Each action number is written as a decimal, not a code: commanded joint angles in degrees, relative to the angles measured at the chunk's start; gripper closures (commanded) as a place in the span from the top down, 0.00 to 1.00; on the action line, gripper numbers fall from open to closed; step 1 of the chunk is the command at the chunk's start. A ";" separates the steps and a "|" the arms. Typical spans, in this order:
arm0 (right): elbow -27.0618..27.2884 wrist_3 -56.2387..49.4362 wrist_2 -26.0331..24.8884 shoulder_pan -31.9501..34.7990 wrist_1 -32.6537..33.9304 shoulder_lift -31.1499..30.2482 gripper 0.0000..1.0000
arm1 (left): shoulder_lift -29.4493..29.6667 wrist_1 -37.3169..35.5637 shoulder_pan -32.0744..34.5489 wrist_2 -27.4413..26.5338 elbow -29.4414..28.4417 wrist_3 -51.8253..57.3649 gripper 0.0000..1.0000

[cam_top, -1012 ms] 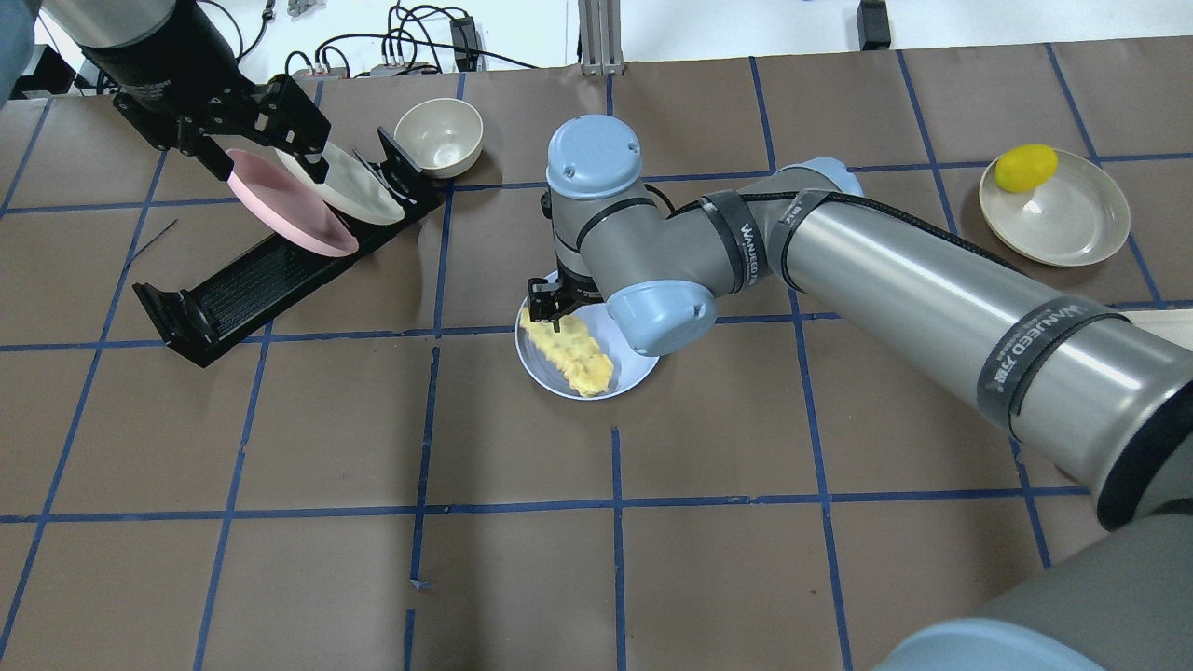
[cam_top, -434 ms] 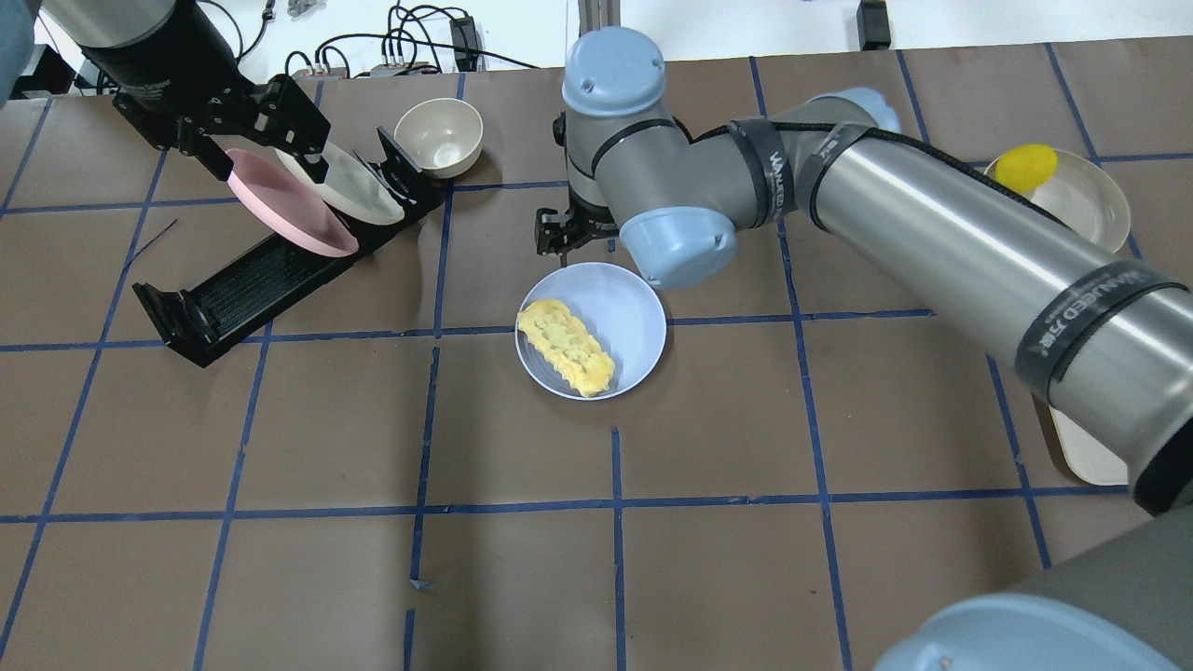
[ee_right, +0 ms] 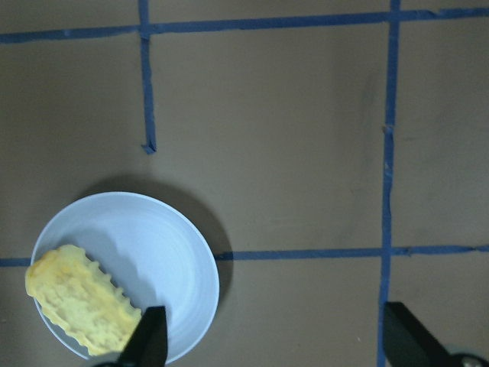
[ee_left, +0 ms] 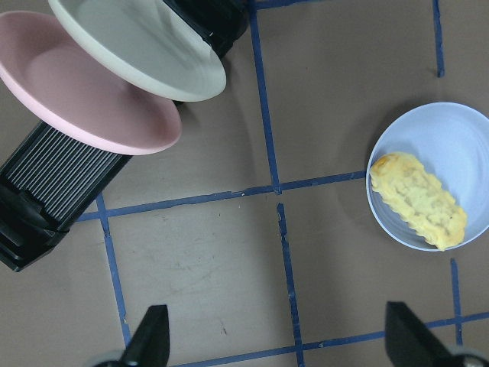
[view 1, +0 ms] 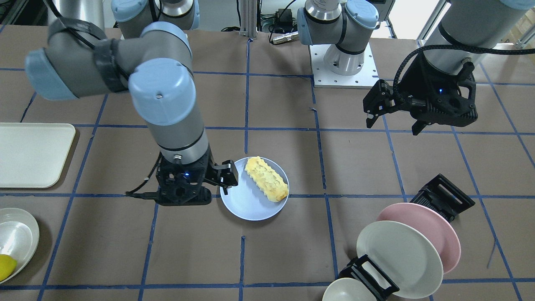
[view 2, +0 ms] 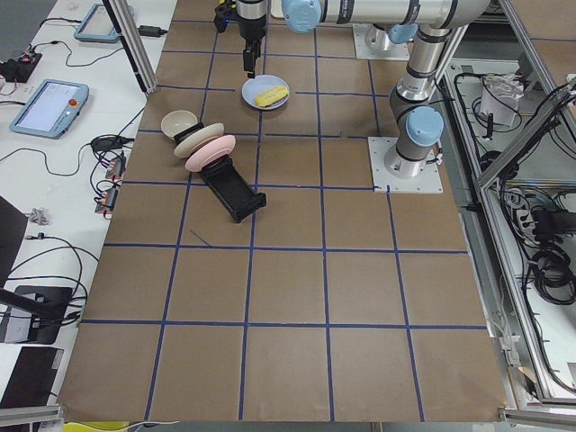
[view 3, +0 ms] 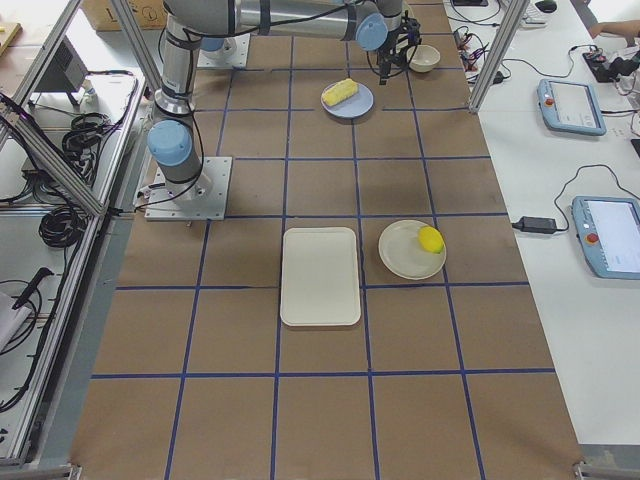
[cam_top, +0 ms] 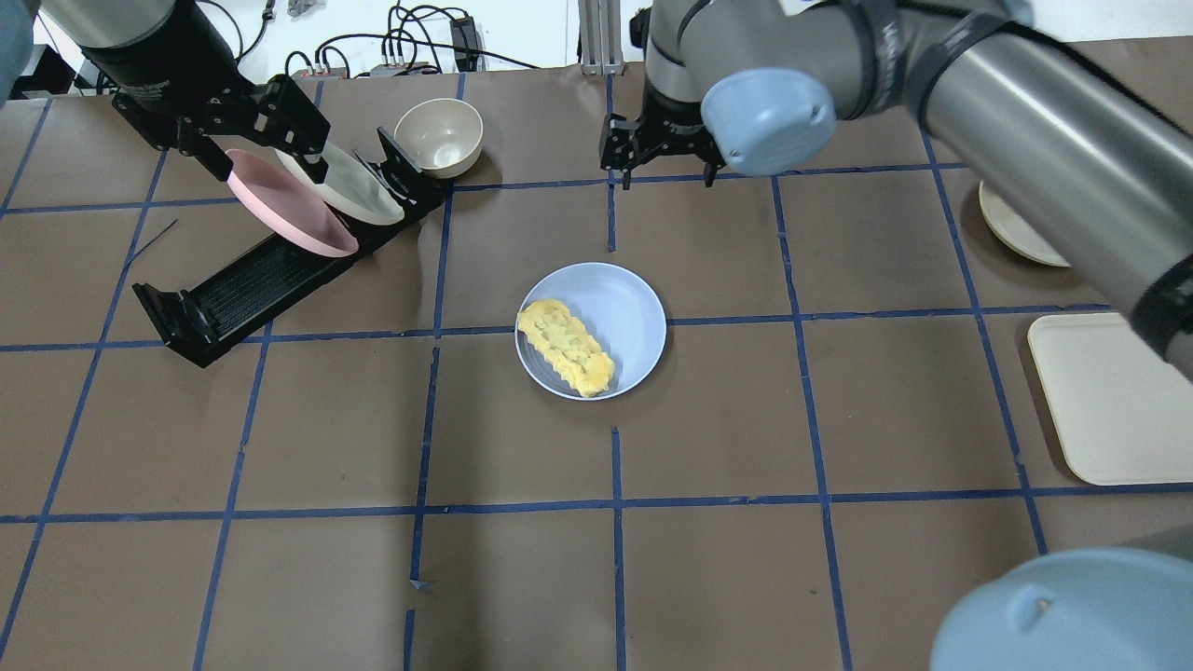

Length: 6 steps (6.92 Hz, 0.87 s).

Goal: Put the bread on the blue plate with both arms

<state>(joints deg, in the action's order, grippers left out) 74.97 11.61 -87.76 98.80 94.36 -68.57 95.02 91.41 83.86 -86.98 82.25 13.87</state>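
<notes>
The bread (cam_top: 566, 347) is an elongated golden-yellow roll with a bumpy, segmented upper surface and scalloped ridges along its long edges, slightly darker toward the ends. It lies flat and diagonally inside the blue plate (cam_top: 626, 306), a round, pale lavender-blue shallow dish with a plain rim. The roll occupies the plate's half toward the robot's left, and both of its ends reach close to the rim; the other half of the plate is bare. The plate sits near the table's centre, across a blue tape line. The right gripper (cam_top: 664, 175) hangs above the table beyond the plate's far edge, apart from the bread, its fingers spread wide with nothing between them. The left gripper (view 1: 395, 121) hovers over bare table beside the black dish rack (cam_top: 242, 289), likewise spread and empty. A pink plate (cam_top: 289, 210) and a cream plate (cam_top: 349, 186) lean on edge in that rack, with a cream bowl (cam_top: 438, 135) just beside it. A lemon (view 3: 430, 238) rests on a separate cream dish, near a cream tray (cam_top: 1109, 401).
</notes>
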 commanded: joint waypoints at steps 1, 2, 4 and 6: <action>-0.71 -0.44 -0.13 -2.64 -10.37 -5.23 1.00 | -0.01 0.00 0.25 0.14 -0.33 0.37 1.00; -0.36 -4.89 -0.92 -4.56 -10.59 -7.78 1.00 | 0.16 0.26 0.17 0.41 -1.29 -0.24 1.00; 2.70 -12.66 -0.93 -9.31 -12.77 -14.89 1.00 | -1.06 0.35 0.60 -0.03 -0.43 -1.56 1.00; 12.69 -12.49 -0.93 -9.33 -12.72 -23.58 0.99 | -3.52 0.18 0.43 4.94 4.56 -3.15 1.00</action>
<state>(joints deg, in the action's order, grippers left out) 81.96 -0.73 -88.82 89.60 81.17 -86.76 92.72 91.82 84.27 -85.32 83.92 11.26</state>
